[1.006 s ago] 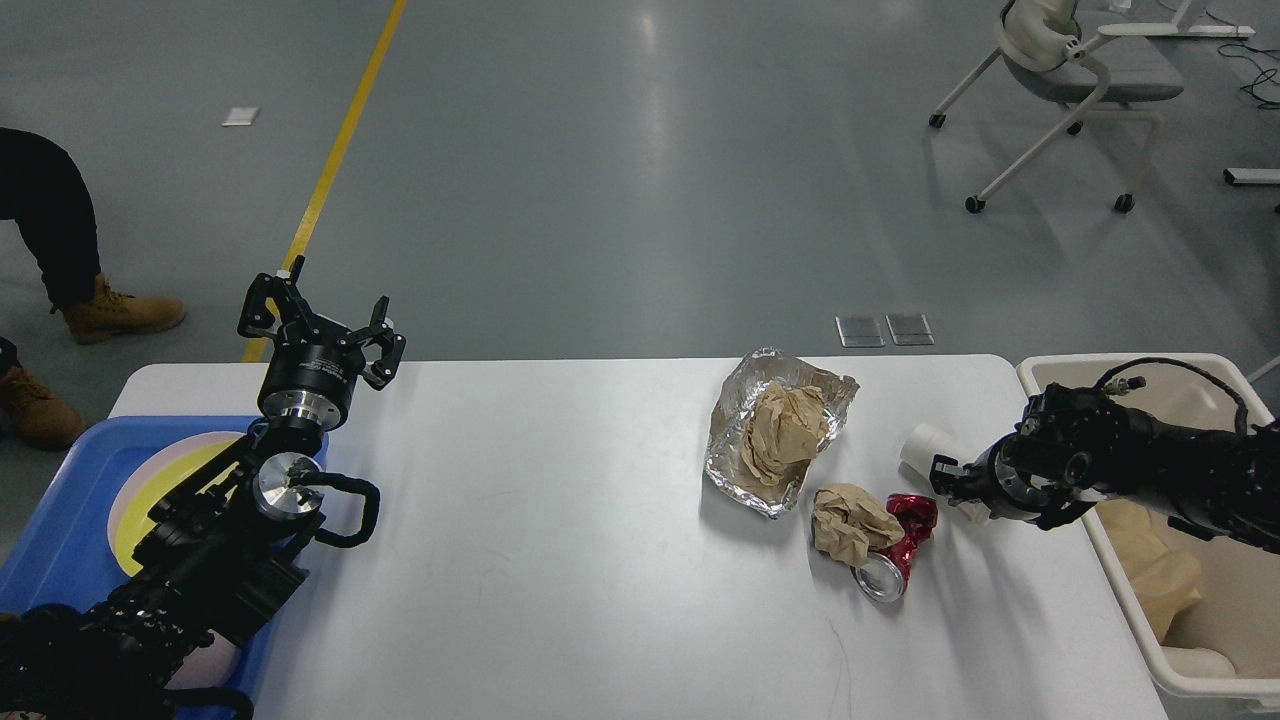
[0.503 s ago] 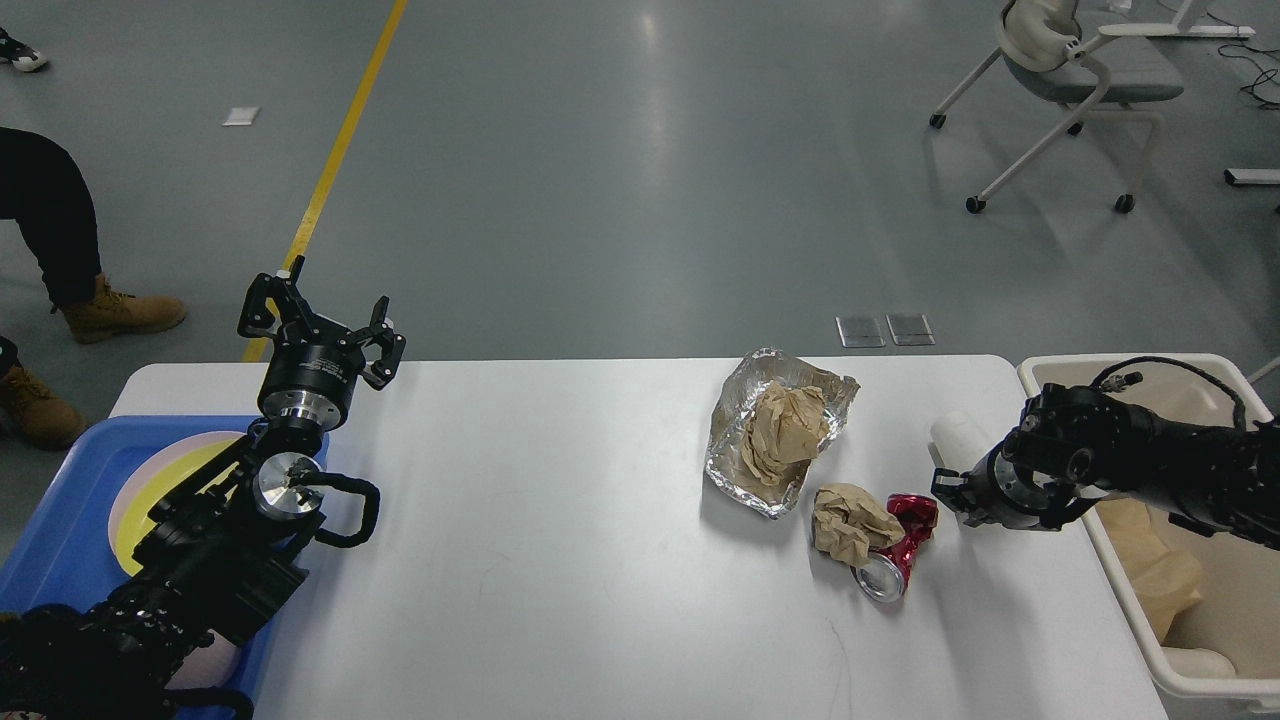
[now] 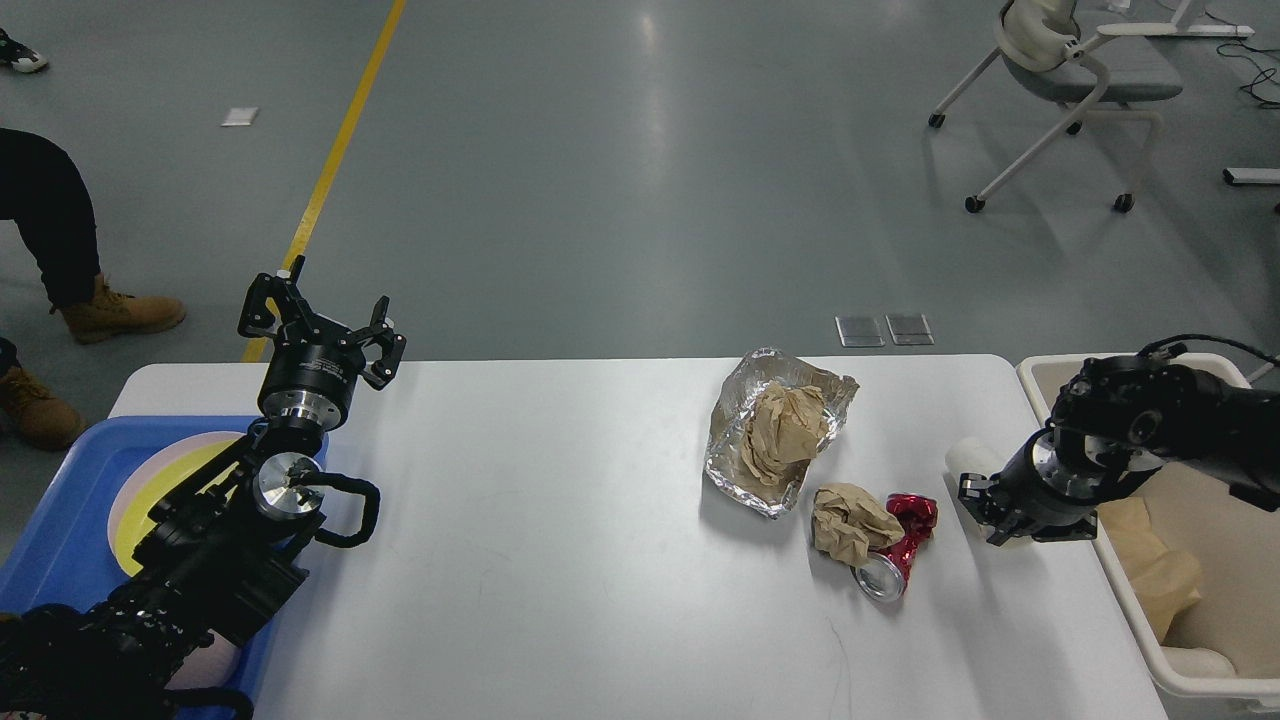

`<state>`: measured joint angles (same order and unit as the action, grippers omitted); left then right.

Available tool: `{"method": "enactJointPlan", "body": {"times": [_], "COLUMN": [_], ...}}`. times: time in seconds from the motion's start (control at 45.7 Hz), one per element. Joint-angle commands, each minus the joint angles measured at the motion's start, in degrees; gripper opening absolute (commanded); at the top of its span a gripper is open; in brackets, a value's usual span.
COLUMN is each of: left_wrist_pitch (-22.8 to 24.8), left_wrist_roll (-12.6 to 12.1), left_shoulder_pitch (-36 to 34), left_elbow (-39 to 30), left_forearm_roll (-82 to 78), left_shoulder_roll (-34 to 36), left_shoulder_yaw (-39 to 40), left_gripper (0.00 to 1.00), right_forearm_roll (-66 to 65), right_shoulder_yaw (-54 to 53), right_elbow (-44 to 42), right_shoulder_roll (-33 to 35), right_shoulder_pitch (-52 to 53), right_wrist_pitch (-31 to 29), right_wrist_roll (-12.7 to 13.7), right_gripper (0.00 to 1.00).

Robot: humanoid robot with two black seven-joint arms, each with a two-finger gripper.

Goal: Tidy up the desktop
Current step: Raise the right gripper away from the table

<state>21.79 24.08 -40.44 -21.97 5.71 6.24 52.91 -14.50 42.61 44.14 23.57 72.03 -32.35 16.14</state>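
The white desktop (image 3: pixel 560 520) carries a crumpled foil sheet (image 3: pixel 735 460) with a brown paper wad (image 3: pixel 785 425) on it. Just right of that lie a smaller brown paper ball (image 3: pixel 848 520) and a crushed red can (image 3: pixel 900 548) touching each other. My right gripper (image 3: pixel 982 503) is near the desktop's right edge, shut on a white paper cup (image 3: pixel 972 458) that sticks out up and to the left of the fingers. My left gripper (image 3: pixel 320 322) stands open, raised over the far left corner, with nothing in it.
A cream bin (image 3: pixel 1040 372) stands off the right edge with brown paper inside. A blue tray (image 3: pixel 50 520) with a yellow and pink plate (image 3: pixel 170 470) sits at the left under my left arm. A person's legs and an office chair stand on the floor beyond.
My right gripper has carried the white cup to the right and slightly down, closer to the cream bin. The left arm and the litter have not moved.
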Motion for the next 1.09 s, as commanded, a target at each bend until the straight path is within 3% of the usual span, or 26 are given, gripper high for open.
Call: {"method": "enactJointPlan", "body": {"times": [0.0,0.438,0.7,0.875,1.05,1.072], "left_wrist_pitch": [0.00,0.00,-0.08,0.00,0.00,0.00], "left_wrist_roll": [0.00,0.00,0.00,0.00,0.00,0.00], "left_shoulder_pitch": [0.01,0.01,0.01,0.01,0.01,0.01], "left_elbow": [0.00,0.00,0.00,0.00,0.00,0.00], "left_forearm_roll": [0.00,0.00,0.00,0.00,0.00,0.00], "left_shoulder_roll": [0.00,0.00,0.00,0.00,0.00,0.00], "left_shoulder_yaw": [0.00,0.00,0.00,0.00,0.00,0.00], "left_gripper": [0.96,0.96,0.96,0.96,0.96,0.96], "right_forearm_roll": [0.00,-3.08,-3.96,-4.49,-5.98,-5.98], "right_shoulder_yaw": [0.20,0.99,1.77,8.01,12.76,13.11], "right_elbow": [2.96,5.87,5.87,5.95,6.74,6.92], "right_shoulder_roll": [4.02,17.48,18.09,18.19,11.60,10.37], "right_shoulder_pitch": [3.29,17.88,19.64,28.95,43.62,45.20], "right_wrist_pitch": [-1.75,-15.72,-18.71,-22.65,-22.65,-22.65], "right_wrist_roll": [0.12,0.29,0.64,0.91,1.09,1.08], "right_gripper": [0.00,0.00,0.00,0.00,0.00,0.04]}}
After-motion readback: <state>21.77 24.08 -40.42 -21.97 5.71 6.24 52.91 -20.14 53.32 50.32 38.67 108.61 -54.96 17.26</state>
